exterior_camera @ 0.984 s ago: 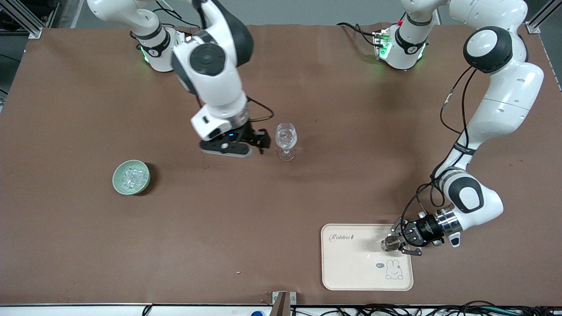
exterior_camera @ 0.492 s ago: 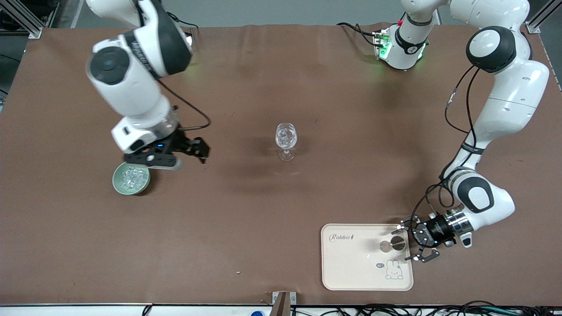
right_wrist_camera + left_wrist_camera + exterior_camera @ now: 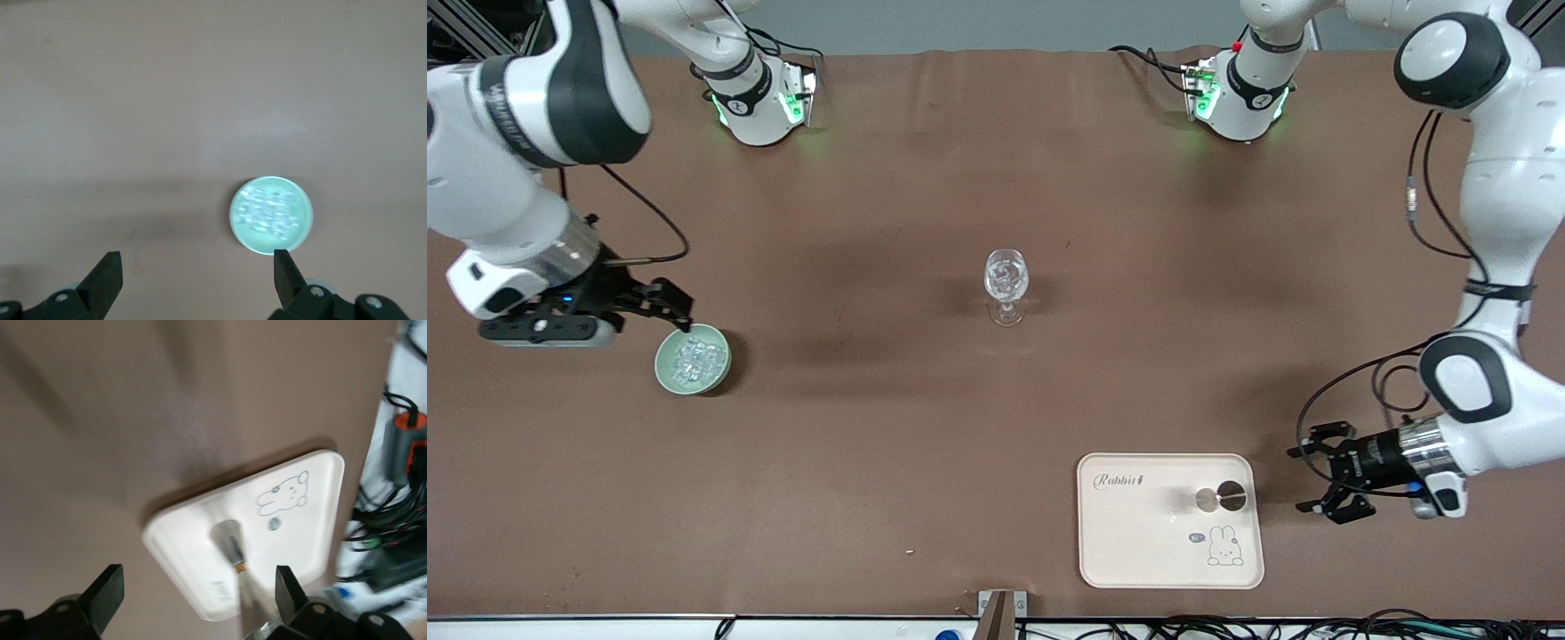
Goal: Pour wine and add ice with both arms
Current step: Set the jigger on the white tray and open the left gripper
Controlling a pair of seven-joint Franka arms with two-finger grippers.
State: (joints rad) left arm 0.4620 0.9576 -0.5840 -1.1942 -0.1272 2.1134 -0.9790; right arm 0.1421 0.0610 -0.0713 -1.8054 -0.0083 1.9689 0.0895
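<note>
Wine glass [image 3: 1006,283] mid-table; ice [image 3: 694,358] in green bowl [image 3: 667,372]; small metal cup [image 3: 1221,498] on rabbit tray [image 3: 1138,542].

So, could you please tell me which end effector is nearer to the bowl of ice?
The right end effector, open beside the bowl of ice. The left end effector is open beside the tray, at the table's left-arm end.

Front camera overlooks the table [image 3: 925,427]; wrist cameras look down closer.
</note>
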